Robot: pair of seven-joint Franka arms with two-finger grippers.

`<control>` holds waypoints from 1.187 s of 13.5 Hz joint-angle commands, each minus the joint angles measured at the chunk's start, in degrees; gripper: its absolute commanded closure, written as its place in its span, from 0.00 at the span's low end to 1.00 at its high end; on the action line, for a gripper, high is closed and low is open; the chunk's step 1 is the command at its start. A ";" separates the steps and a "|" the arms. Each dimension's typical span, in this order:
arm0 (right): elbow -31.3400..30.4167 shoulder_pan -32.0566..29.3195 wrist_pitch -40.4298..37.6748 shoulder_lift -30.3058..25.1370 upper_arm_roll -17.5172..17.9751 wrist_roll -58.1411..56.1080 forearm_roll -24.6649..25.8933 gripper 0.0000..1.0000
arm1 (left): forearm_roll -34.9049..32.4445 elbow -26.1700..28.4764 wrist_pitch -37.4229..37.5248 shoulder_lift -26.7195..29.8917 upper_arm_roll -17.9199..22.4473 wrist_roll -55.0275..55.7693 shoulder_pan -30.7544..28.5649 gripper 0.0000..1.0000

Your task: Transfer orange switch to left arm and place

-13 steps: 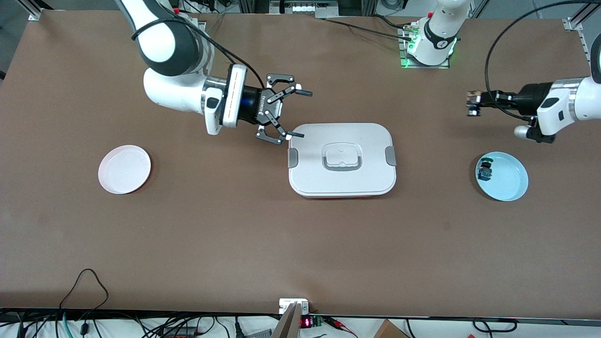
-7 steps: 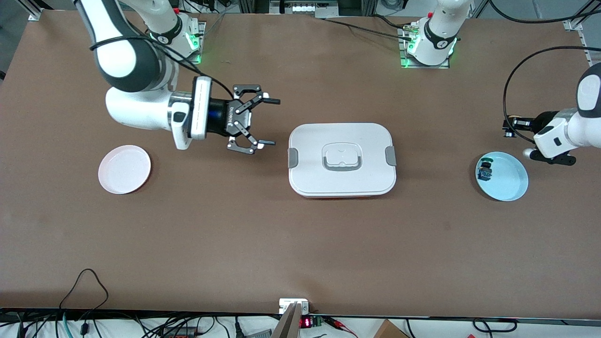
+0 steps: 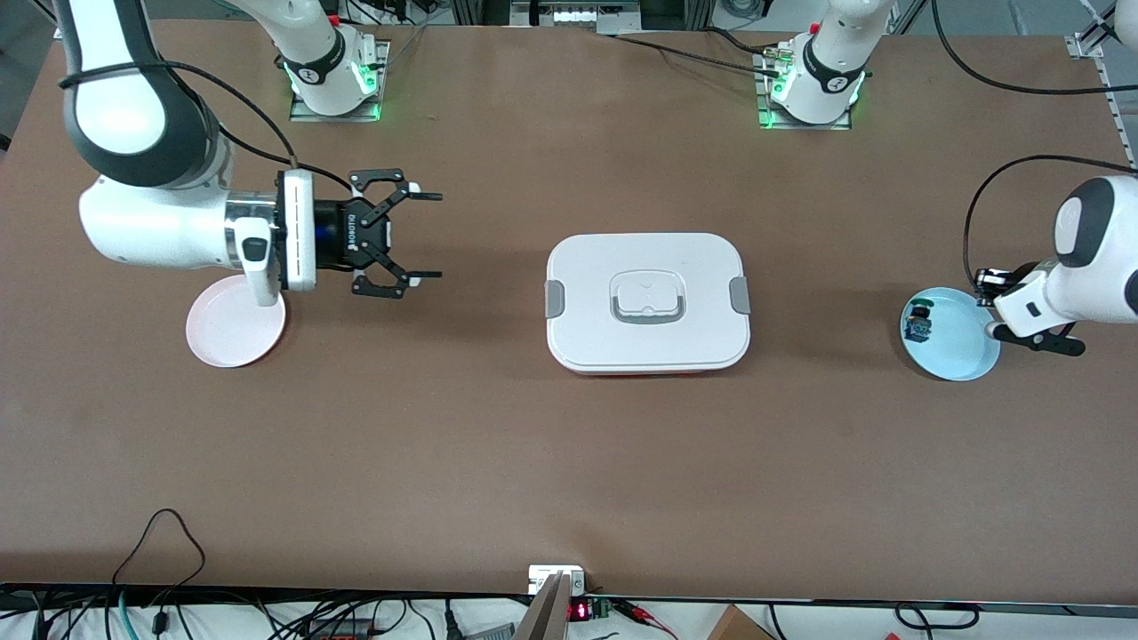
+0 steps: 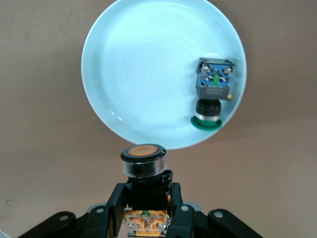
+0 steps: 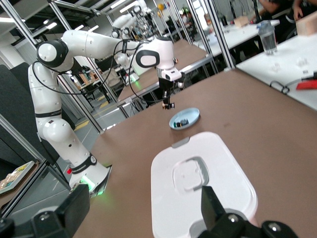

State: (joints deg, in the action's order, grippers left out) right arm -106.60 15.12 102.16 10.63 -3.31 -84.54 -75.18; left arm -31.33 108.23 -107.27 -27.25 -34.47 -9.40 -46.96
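Observation:
The orange switch [image 4: 143, 159] is a small black part with an orange cap, gripped in my left gripper [image 4: 144, 193]. In the front view my left gripper [image 3: 985, 281] hangs over the edge of the pale blue plate [image 3: 960, 347] at the left arm's end of the table, and the switch is hidden there. The white box [image 3: 587, 329] sits mid-table, and it also shows in the right wrist view [image 5: 218, 163]. My right gripper [image 3: 425, 236] is open and empty, held level over the table between the pink plate [image 3: 222, 333] and the box, pointing at the box.
A blue-and-green component [image 3: 917, 324] lies in the blue plate; it also shows in the left wrist view [image 4: 214, 89] near the plate's rim [image 4: 99, 99]. The right wrist view shows the left arm [image 5: 158, 57] and the blue plate [image 5: 190, 118] far off. Both arm bases stand along the table's edge farthest from the front camera.
My right gripper has drawn back from the box toward the pink plate, still open. My left gripper has swung with the switch from over bare table to the blue plate's edge.

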 commanded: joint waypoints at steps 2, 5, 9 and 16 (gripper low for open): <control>0.07 0.00 -2.23 -1.57 -1.53 16.19 8.09 0.00 | -6.00 2.49 -7.31 -2.54 -0.60 6.30 -0.41 1.00; 2.00 0.00 -1.52 -1.58 -1.79 30.09 16.10 0.00 | -7.51 4.44 -12.60 -3.33 -0.43 7.73 -2.00 1.00; 2.88 -0.61 -1.18 -1.40 -2.14 48.11 22.50 0.00 | -7.96 5.75 -18.04 -4.22 0.36 10.80 -2.52 1.00; 4.29 -0.26 -0.81 -1.13 -2.14 69.49 46.67 0.00 | -12.97 7.96 -26.50 -5.88 3.35 11.60 -2.44 0.99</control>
State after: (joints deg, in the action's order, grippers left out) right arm -103.85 15.00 102.79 9.57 -5.55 -20.01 -33.24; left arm -42.43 115.94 -132.97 -32.97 -30.94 1.00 -49.25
